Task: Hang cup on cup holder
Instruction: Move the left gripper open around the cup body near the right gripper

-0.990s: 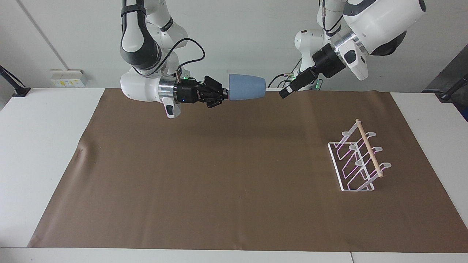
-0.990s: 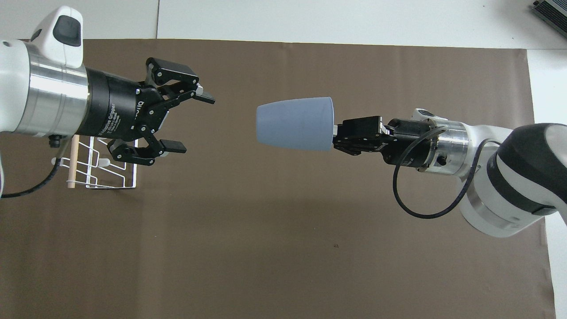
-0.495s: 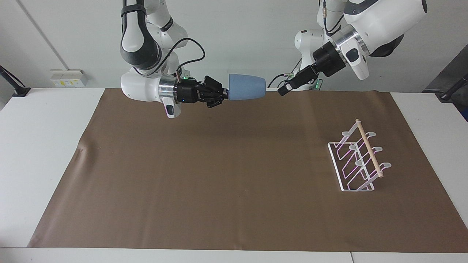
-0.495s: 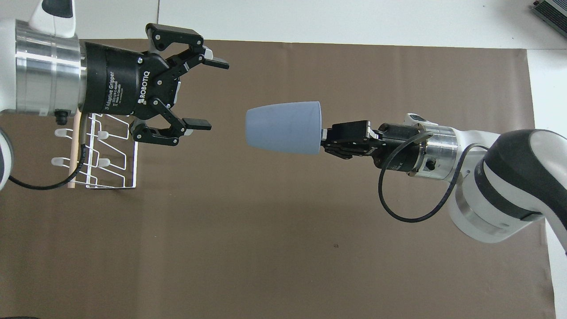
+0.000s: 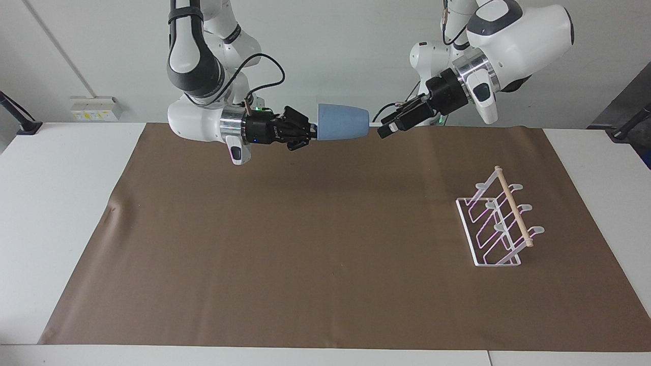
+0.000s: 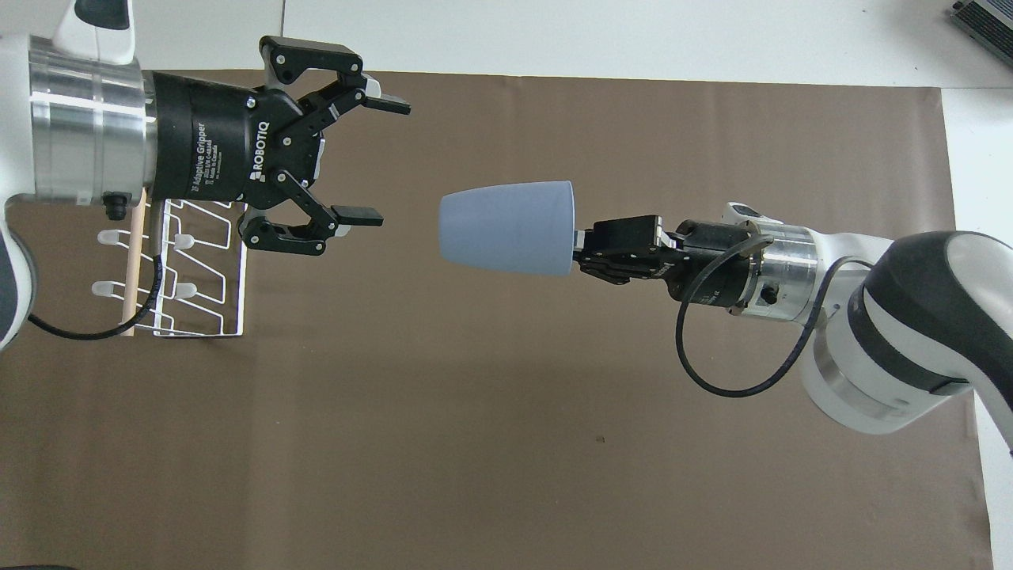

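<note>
Now, the scene by parts:

Cup: the cup (image 5: 343,121) lies on its side in the air above the brown mat (image 5: 325,244), well in from the mat's edges, about midway between the two arms.
Cup's long axis: level, running along the line between the two tools; the narrow closed base (image 6: 445,229) points at the left tool, the wide rim end sits at the right tool.
Right tool: the right tool (image 6: 582,252) is pressed together on the cup's rim end and carries it.
Left tool: the left tool (image 6: 372,158) hangs in the air with its fingers spread wide, mouth turned toward the cup's base, a clear gap apart from it.
Key relation: in the overhead view the cup's axis passes close by one spread finger rather than through the middle of the mouth, so a handover would likely need the left tool lined up first.
Cup holder: the cup holder (image 5: 496,223) stands on the mat at the left arm's end of the tabletop, no cup on it.
Nearer arm: the left arm is nearer the holder.
</note>
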`<state>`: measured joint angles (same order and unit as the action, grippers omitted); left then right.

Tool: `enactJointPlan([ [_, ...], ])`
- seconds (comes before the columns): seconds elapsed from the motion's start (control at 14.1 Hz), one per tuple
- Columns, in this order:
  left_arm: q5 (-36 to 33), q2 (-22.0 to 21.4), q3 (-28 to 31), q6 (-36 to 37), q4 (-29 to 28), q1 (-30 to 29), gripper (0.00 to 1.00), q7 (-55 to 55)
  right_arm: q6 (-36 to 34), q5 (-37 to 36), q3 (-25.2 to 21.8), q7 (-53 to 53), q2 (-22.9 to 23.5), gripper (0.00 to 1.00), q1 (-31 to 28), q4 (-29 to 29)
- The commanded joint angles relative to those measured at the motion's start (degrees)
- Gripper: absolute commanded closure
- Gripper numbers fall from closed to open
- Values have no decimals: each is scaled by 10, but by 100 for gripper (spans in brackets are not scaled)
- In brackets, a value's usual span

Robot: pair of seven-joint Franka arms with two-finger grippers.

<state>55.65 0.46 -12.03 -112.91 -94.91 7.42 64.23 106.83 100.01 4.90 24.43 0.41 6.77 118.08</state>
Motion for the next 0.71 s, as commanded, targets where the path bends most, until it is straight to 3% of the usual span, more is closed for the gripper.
enactJointPlan([
  [0.0,16,-25,3,-25,-30,22,0,47,10,21,1,13,-16,100,0,17],
  [0.64,13,-38,3,-172,-81,80,0,181,18,21,2,14,-17,100,3,21],
])
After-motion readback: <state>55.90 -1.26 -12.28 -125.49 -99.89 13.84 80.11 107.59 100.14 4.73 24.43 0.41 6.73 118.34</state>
